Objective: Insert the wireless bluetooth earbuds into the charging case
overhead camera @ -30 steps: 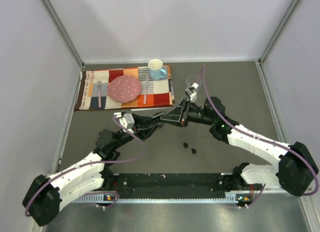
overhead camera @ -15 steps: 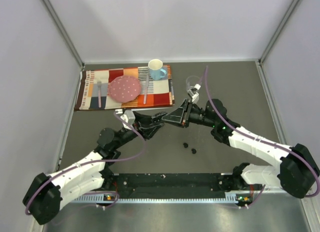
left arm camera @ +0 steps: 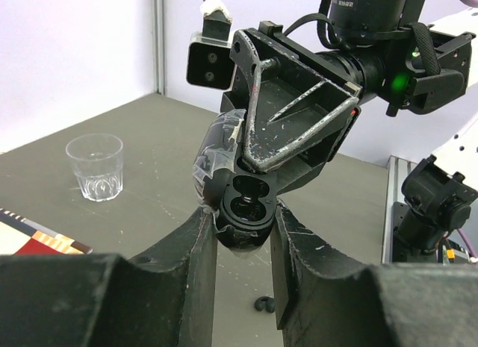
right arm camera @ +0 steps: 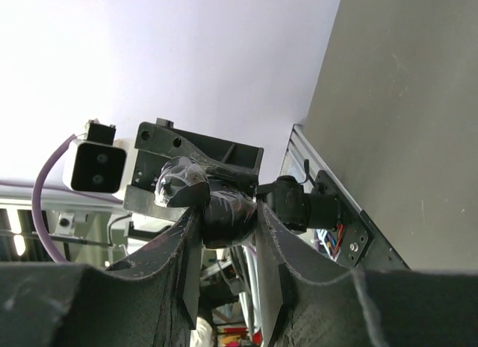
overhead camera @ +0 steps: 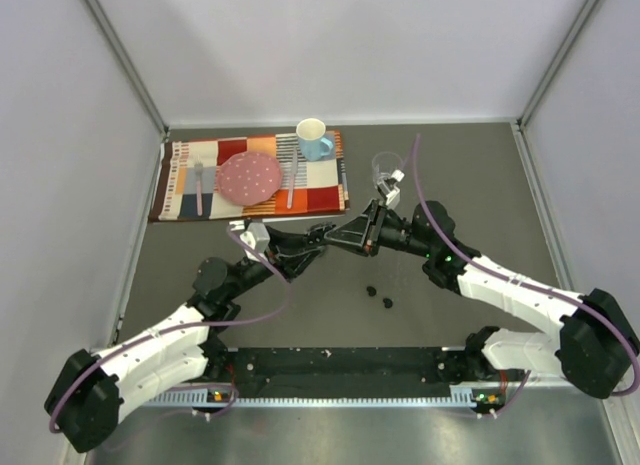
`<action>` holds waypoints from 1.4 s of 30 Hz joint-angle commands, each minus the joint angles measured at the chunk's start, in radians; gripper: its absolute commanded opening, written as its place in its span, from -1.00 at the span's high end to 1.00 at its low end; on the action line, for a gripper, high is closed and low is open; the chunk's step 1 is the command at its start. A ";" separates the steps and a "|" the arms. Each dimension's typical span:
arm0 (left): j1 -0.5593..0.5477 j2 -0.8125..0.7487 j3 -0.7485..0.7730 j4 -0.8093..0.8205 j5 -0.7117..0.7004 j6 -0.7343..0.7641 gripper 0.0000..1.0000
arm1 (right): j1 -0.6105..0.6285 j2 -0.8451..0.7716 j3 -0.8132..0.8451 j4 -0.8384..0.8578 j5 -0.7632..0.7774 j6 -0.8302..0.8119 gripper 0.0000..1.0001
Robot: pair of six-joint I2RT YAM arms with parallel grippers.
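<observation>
The left tool (left arm camera: 243, 220) pinches the open charging case (left arm camera: 247, 200) between its tips, up off the surface (overhead camera: 480, 185) — the right tool (right arm camera: 228, 224) clamps the same case from the opposite side. Two earbuds (overhead camera: 386, 303) lie on the surface below the meeting tools, toward the arm bases, well apart from both.

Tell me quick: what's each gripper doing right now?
Left gripper: closed on the open charging case, held off the table.
Right gripper: closed on the same case.
</observation>
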 commanded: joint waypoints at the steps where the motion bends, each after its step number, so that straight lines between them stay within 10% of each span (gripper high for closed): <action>1: -0.002 -0.020 -0.008 0.057 -0.003 0.007 0.42 | 0.004 -0.030 -0.007 0.068 -0.003 0.010 1.00; 11: -0.002 -0.029 -0.012 0.085 0.050 0.062 1.00 | 0.004 0.001 0.009 0.031 -0.033 0.015 1.00; 22: -0.002 -0.061 -0.046 0.091 0.018 0.084 1.00 | 0.000 -0.022 0.019 -0.010 -0.018 -0.028 -0.53; 32: -0.002 -0.141 -0.092 0.027 -0.089 0.102 1.00 | -0.017 -0.318 0.065 -0.571 0.300 -0.355 -0.55; 42: -0.002 -0.225 -0.100 -0.062 -0.109 0.121 1.00 | -0.016 -0.378 -0.052 -0.996 0.438 -0.367 -0.08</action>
